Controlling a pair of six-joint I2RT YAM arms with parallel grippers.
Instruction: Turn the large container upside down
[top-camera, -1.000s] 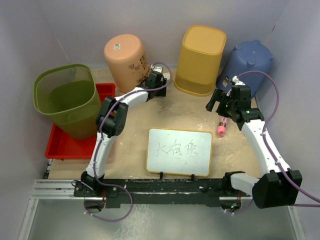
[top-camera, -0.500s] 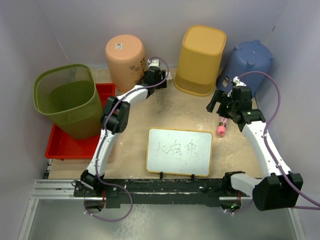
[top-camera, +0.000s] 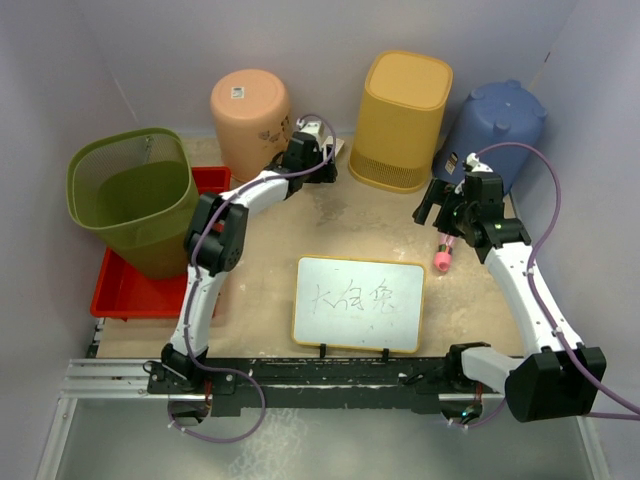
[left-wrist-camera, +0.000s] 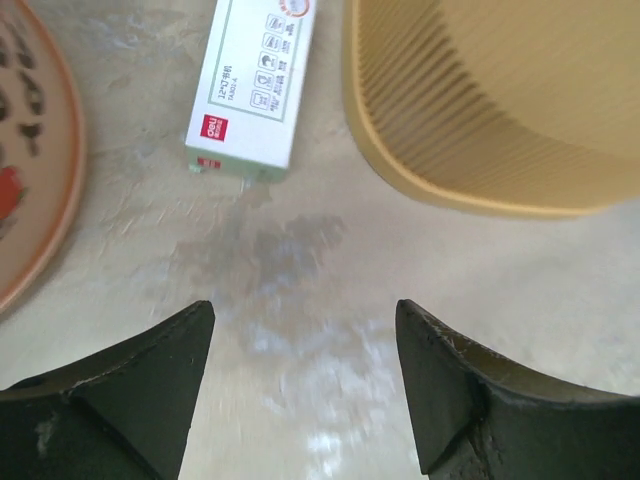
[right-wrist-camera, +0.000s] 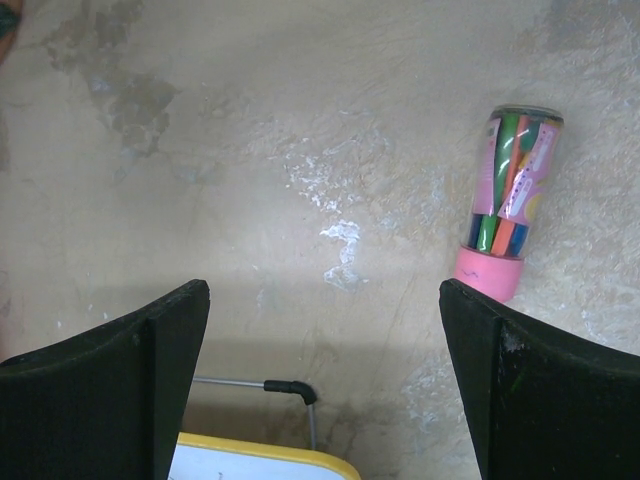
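Note:
The large peach container (top-camera: 250, 115) stands bottom-up at the back left, a label on its upturned base. Its rim (left-wrist-camera: 40, 170) shows at the left edge of the left wrist view. My left gripper (top-camera: 322, 158) hovers just right of it, apart from it. Its jaws (left-wrist-camera: 305, 330) are open over bare table with nothing between them. My right gripper (top-camera: 432, 208) hangs open in front of the blue bin, over the table surface (right-wrist-camera: 325, 300), holding nothing.
A yellow bin (top-camera: 402, 118) and a blue bin (top-camera: 495, 130) stand bottom-up along the back. A green mesh bin (top-camera: 135, 200) sits upright on a red tray (top-camera: 125, 290). A white box (left-wrist-camera: 255, 85), a pink pen tube (top-camera: 441, 255) and a whiteboard (top-camera: 358, 302) lie on the table.
The peach container, tilted a second ago, now stands straight on its rim. The left gripper has shifted slightly away from it. The right arm has not moved.

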